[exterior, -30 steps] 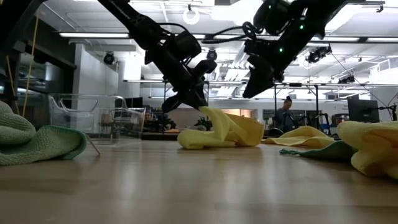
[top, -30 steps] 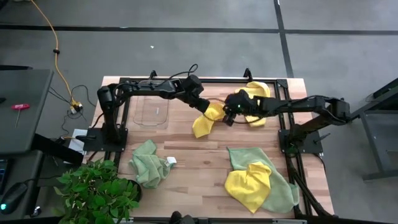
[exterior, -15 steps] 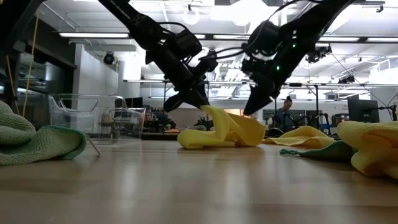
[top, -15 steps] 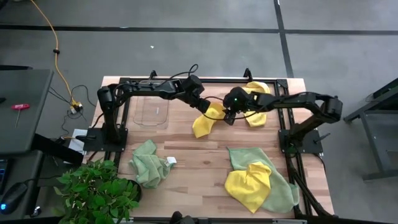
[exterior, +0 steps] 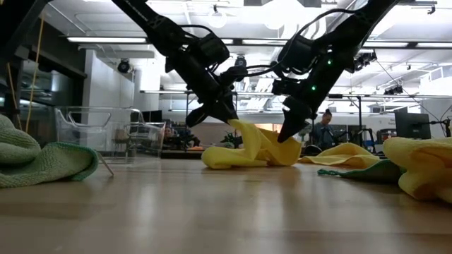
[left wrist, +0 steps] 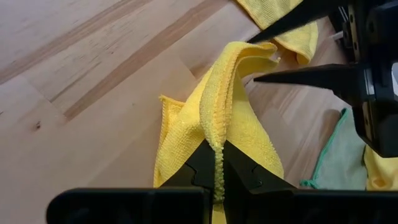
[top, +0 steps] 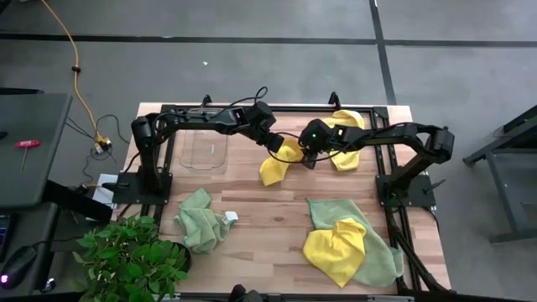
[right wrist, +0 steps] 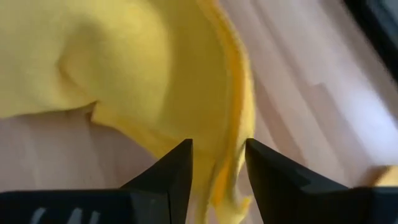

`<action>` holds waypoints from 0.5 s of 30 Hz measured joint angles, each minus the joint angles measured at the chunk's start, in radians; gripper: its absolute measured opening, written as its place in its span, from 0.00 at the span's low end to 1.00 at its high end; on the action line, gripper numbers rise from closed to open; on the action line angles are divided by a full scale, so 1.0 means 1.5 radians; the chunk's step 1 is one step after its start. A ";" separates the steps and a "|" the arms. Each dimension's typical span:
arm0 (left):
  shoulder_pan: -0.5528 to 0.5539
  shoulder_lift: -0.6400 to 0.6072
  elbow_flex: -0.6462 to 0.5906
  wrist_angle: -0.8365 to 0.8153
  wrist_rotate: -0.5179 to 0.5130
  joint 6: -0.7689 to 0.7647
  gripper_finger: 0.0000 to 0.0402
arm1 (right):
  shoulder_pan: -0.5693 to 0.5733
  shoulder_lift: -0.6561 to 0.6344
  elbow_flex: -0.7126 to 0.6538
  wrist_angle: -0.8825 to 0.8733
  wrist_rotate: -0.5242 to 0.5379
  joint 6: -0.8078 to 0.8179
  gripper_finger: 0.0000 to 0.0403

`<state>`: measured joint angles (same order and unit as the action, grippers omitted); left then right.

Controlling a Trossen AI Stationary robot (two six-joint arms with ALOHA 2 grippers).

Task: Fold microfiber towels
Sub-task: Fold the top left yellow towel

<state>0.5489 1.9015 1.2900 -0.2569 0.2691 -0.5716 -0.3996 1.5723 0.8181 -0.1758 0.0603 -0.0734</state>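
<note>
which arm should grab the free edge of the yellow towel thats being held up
Right. The left gripper is already shut on the raised yellow towel, so it is occupied. The right gripper is open, its fingers straddling that towel's hanging edge.

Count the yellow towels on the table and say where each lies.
3. One yellow towel is mid-table, pinched by the left gripper; one lies at the far right edge; one rests on a green towel, near right.
</note>
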 joint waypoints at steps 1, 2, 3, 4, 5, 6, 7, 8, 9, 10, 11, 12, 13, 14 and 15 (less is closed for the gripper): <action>0.000 0.000 0.000 0.000 0.000 0.000 0.00 | 0.000 0.000 0.000 -0.006 -0.006 -0.003 0.33; 0.000 0.000 0.000 0.000 0.000 0.000 0.00 | 0.000 0.000 0.000 -0.011 -0.006 -0.004 0.32; 0.000 0.000 0.000 0.001 0.000 0.000 0.00 | 0.000 0.000 0.000 -0.016 -0.006 -0.002 0.30; 0.000 0.000 0.000 0.001 0.000 0.000 0.00 | 0.000 0.000 0.000 -0.018 -0.006 0.005 0.27; 0.001 0.000 0.000 0.001 0.000 0.000 0.00 | 0.000 0.000 0.000 -0.018 -0.007 0.009 0.23; 0.001 0.000 0.001 -0.001 0.001 0.000 0.00 | 0.000 0.000 0.000 -0.018 -0.007 0.014 0.18; 0.003 0.000 0.004 -0.001 0.006 0.003 0.00 | 0.000 0.000 0.000 -0.018 -0.007 0.020 0.12; 0.006 0.000 0.008 -0.001 0.019 0.006 0.00 | 0.000 0.000 0.000 -0.018 -0.007 0.030 0.06; 0.009 0.000 0.014 -0.003 0.034 0.011 0.00 | 0.000 -0.001 0.004 -0.025 -0.009 0.039 0.03; 0.012 0.000 0.024 -0.008 0.050 0.015 0.00 | 0.000 -0.005 0.009 -0.037 -0.010 0.048 0.03; 0.017 -0.002 0.034 -0.015 0.065 0.020 0.00 | 0.000 -0.011 0.018 -0.050 -0.010 0.054 0.03; 0.021 -0.006 0.045 -0.029 0.077 0.023 0.00 | 0.000 -0.020 0.030 -0.062 -0.009 0.061 0.02; 0.024 -0.010 0.060 -0.043 0.082 0.030 0.00 | 0.000 -0.033 0.043 -0.080 -0.009 0.059 0.01; 0.027 -0.015 0.076 -0.060 0.085 0.042 0.00 | 0.000 -0.047 0.059 -0.098 -0.008 0.048 0.01; 0.030 -0.022 0.094 -0.083 0.086 0.059 0.00 | 0.000 -0.062 0.077 -0.115 -0.008 0.040 0.01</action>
<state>0.5942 1.8692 1.4305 -0.3821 0.3977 -0.4831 -0.3996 1.4792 0.9329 -0.3481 0.0482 -0.0136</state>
